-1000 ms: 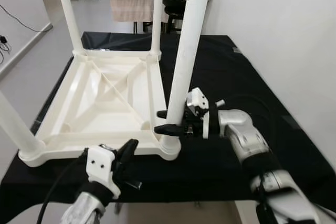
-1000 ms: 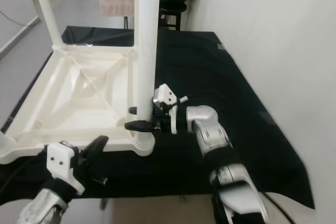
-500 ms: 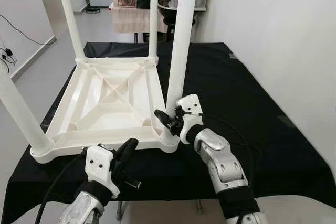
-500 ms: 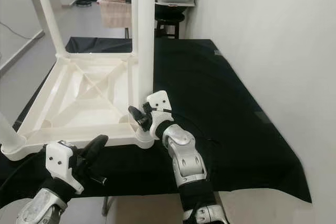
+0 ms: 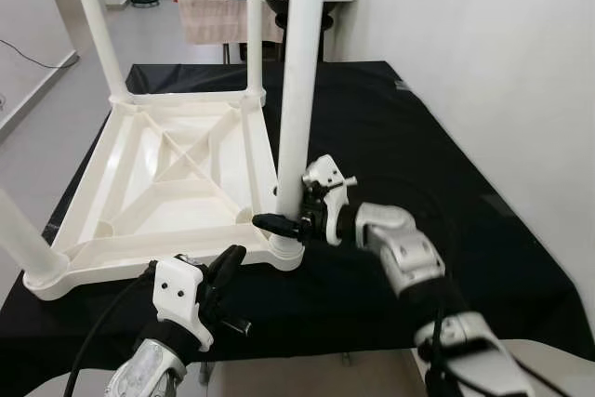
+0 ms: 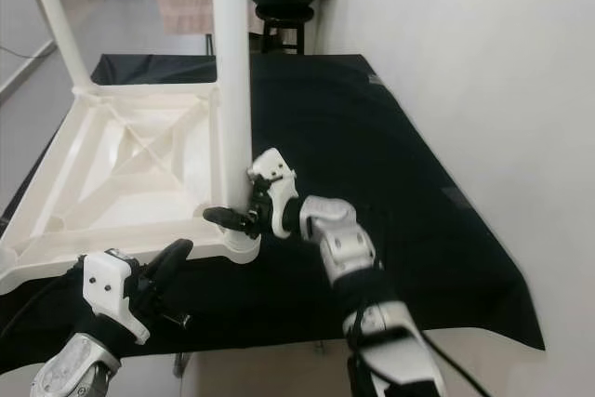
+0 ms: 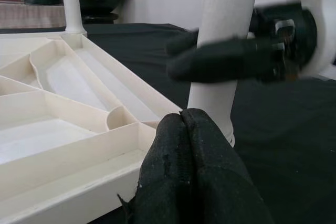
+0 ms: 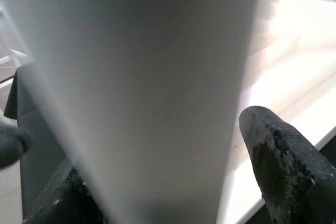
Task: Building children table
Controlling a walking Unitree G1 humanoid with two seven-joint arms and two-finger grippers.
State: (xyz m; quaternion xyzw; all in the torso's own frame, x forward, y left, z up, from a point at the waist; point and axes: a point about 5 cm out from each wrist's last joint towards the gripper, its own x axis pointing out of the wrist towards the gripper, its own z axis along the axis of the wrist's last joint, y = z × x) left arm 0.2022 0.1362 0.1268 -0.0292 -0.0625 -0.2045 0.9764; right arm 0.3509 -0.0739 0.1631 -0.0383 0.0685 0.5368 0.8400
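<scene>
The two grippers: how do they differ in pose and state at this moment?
The right gripper reaches in from the side, its fingers straddling the base of the near white leg; the left gripper sits lower, in front of the upturned tabletop's near edge, holding nothing. The right's fingers are spread around the leg, the left's pressed shut. Both have black fingers.

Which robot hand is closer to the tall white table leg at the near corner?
Right. The right gripper has its fingers around the table leg near its base; the left gripper sits lower, in front of the table's edge.
</scene>
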